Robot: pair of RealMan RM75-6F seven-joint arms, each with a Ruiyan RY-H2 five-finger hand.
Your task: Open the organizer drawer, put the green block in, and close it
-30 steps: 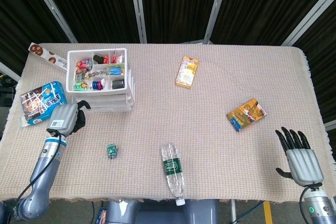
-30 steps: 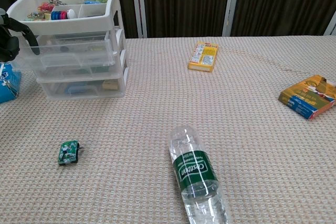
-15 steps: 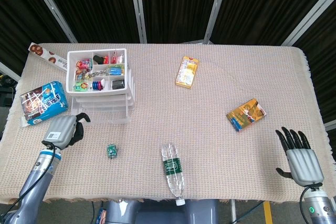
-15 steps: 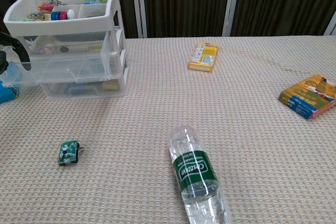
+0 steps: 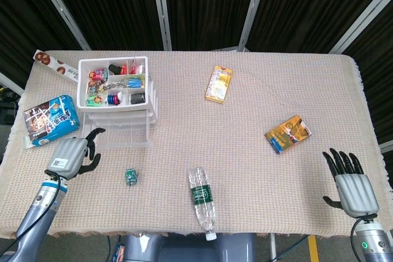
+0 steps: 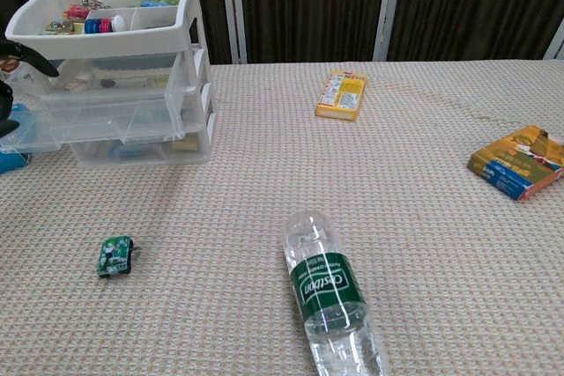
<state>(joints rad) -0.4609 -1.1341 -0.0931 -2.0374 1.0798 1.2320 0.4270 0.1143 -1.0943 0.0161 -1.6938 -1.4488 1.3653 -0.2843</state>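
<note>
The top drawer [image 6: 88, 121] of the white organizer [image 5: 116, 99] had slid well out toward the robot over the last second, where a moment earlier it was only slightly out. The left hand [image 5: 72, 153] had drawn back with it and now hovered just in front of the organizer, fingers [image 5: 92, 145] loosened and slightly spread; whether they touched the drawer front I cannot tell. That likely completed the opening step, leaving the pick-up next. The green block [image 5: 131, 176] lay on the cloth in front of the organizer, apart from it and untouched. The right hand [image 5: 351, 183] rested far across the table from the organizer, fingers spread and empty. A water bottle [image 6: 330, 292] lay beyond the block, farther still from the organizer.
</note>
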